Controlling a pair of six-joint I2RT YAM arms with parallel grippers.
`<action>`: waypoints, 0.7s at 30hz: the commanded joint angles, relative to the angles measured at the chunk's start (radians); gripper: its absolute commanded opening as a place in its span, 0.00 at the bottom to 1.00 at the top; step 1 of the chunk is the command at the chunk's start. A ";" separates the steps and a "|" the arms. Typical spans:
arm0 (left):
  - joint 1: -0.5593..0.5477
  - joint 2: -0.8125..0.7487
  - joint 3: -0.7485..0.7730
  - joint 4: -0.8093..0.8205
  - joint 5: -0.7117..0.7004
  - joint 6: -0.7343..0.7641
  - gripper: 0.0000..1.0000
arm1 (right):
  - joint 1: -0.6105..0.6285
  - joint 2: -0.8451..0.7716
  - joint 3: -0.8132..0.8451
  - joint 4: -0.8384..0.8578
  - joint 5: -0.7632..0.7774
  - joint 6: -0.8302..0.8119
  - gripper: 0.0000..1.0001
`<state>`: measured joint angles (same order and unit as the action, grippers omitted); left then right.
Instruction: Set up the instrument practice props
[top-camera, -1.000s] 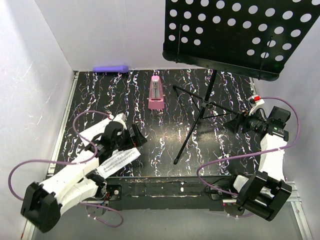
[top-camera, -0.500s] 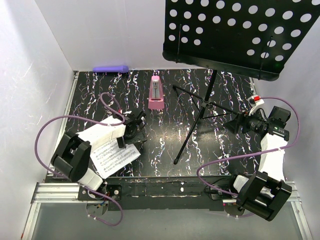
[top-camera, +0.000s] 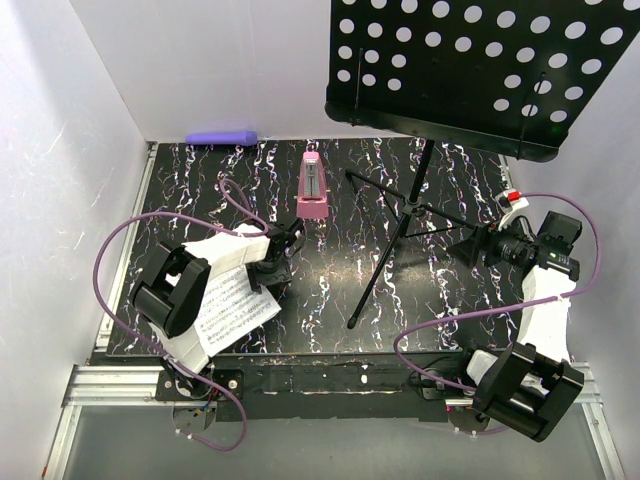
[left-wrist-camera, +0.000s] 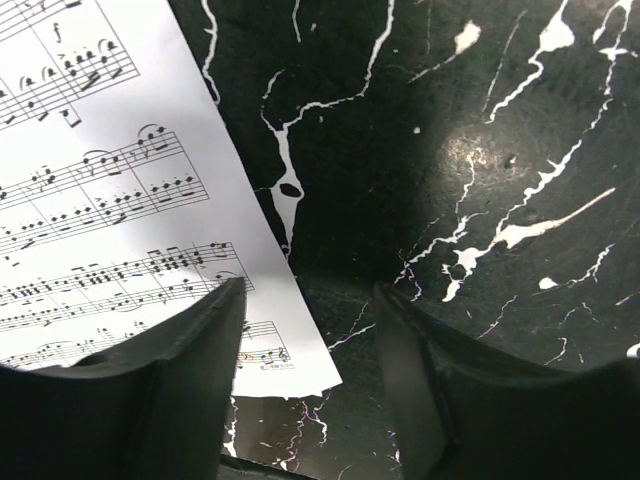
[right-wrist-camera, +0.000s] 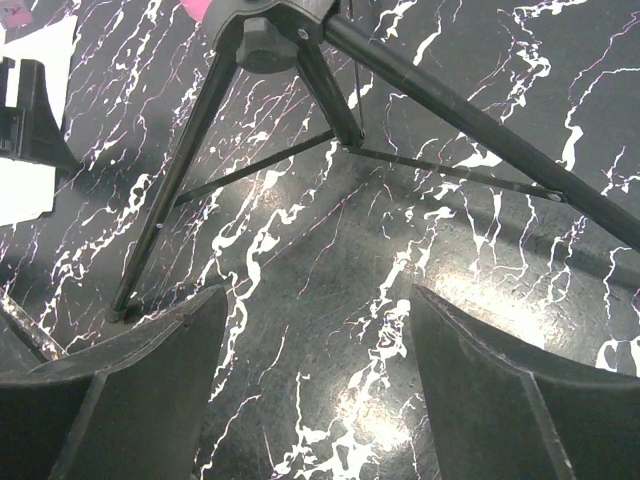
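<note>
Sheet music (top-camera: 235, 310) lay near-left on the table (top-camera: 330, 290) from above, beside the left gripper (top-camera: 283, 248), with the stand (top-camera: 450, 70) right and the metronome (top-camera: 312, 188) behind. From the left wrist, the jaws stood partly apart, gripping nothing, the sheet's corner flat between them. From the right wrist, the right gripper (right-wrist-camera: 320, 340) gaped wide and empty, facing the stand's legs.

**Tripod legs beyond parted jaws**

The right gripper (right-wrist-camera: 316, 300) stands with its jaws wide apart, nothing between them but the black, white-veined table (right-wrist-camera: 330, 400). Beyond, the music stand (right-wrist-camera: 265, 40) spreads its legs from a hub — one foot lands just above a finger. A pink sliver of metronome (right-wrist-camera: 197, 7) and white sheet music (right-wrist-camera: 45, 45) show at the edges.
</note>
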<state>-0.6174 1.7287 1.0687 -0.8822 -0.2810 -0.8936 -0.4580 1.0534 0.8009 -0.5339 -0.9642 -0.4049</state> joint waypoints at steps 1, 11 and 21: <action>-0.005 0.034 -0.001 -0.017 -0.035 -0.022 0.47 | -0.004 -0.004 0.044 -0.008 -0.013 -0.018 0.80; -0.005 -0.027 -0.072 -0.009 -0.015 -0.074 0.63 | -0.004 -0.006 0.043 -0.008 -0.014 -0.014 0.80; -0.005 0.000 -0.128 -0.008 0.029 -0.136 0.61 | -0.002 -0.009 0.044 -0.005 -0.010 -0.011 0.80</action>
<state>-0.6182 1.6802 1.0069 -0.8730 -0.2817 -0.9901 -0.4580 1.0534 0.8028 -0.5343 -0.9642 -0.4053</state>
